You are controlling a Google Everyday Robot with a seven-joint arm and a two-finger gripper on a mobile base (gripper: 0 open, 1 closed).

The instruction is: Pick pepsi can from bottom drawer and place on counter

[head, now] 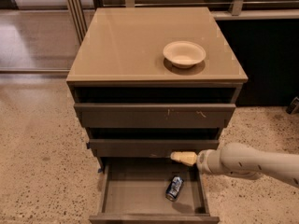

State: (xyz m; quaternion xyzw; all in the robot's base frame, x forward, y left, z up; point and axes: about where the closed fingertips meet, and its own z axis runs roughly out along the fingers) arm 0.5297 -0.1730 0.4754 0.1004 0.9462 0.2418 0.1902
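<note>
Pepsi can (174, 188): small blue metal, lying on floor of open grey-brown bottom drawer (135, 188), right of middle.
End effector (181, 157): cream, above drawer, near can, not touching; how far open, cannot tell.
Worktop (135, 41): glossy tan, carries cream paper bowl (184, 53).

The gripper (183, 158) was a small cream-yellow tip, hanging over the back of the bottom drawer (135, 192). Behind it came a narrow darker ring (202, 161), then the arm (252, 164), a thick, smooth, off-white tube with a rounded shape.
</note>
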